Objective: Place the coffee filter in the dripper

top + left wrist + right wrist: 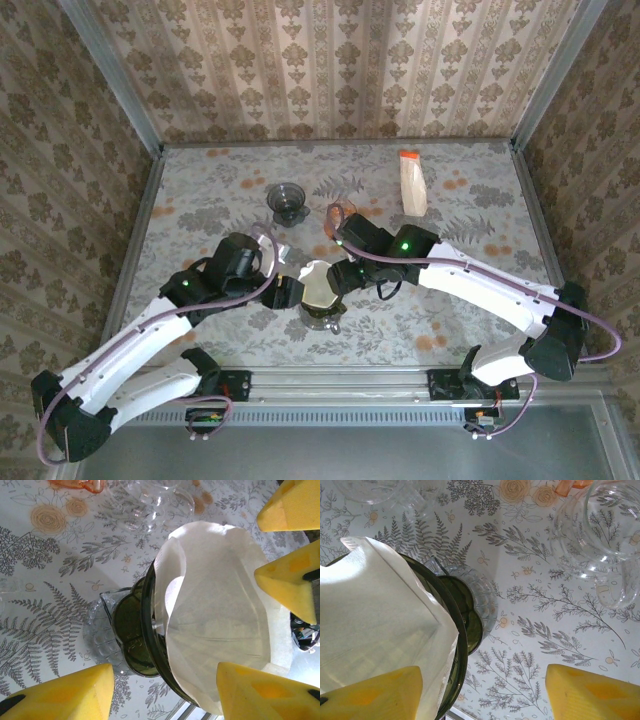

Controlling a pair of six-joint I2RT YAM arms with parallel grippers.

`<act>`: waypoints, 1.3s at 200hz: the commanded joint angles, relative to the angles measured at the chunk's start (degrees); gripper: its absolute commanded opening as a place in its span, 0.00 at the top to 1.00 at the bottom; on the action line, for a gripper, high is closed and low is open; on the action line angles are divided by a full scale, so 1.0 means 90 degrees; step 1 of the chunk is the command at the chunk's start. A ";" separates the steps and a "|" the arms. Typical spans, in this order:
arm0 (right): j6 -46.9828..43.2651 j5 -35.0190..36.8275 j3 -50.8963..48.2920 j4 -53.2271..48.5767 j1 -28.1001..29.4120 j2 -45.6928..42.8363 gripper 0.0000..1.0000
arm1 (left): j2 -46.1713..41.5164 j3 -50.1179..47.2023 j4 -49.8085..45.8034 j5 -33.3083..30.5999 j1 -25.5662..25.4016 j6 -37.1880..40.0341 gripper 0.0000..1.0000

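- Since the white paper coffee filter (220,595) already sits in the dark green glass dripper (131,630), I need to back away gently.
- My left claw (166,666) is spread wide by the dripper, pinching nothing.
- My right claw (484,669) is spread too, one finger near the paper edge.
- I should lift straight up so the paper stays put.

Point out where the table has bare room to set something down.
Bare: the far-left corner of the table, left of the glass cup; the far-right stretch between the orange-topped pack and the right wall. Crowded: the centre, where the left gripper and right gripper flank the dripper holding the filter, glassware just behind.
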 commanded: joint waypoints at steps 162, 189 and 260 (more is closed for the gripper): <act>0.0288 0.1563 -0.1072 0.0458 -0.0164 -0.2219 0.23 | -0.1283 0.0168 -0.0334 -0.1235 0.1016 -0.0751 0.31; 0.0380 0.1221 -0.2003 0.0712 -0.0228 -0.2668 0.23 | -0.1590 -0.0208 -0.0160 -0.0974 0.1563 -0.1015 0.30; 0.0557 0.0292 -0.4212 0.2531 -0.0259 -0.3211 0.26 | -0.1962 -0.1135 0.0032 -0.0704 0.1767 -0.1654 0.32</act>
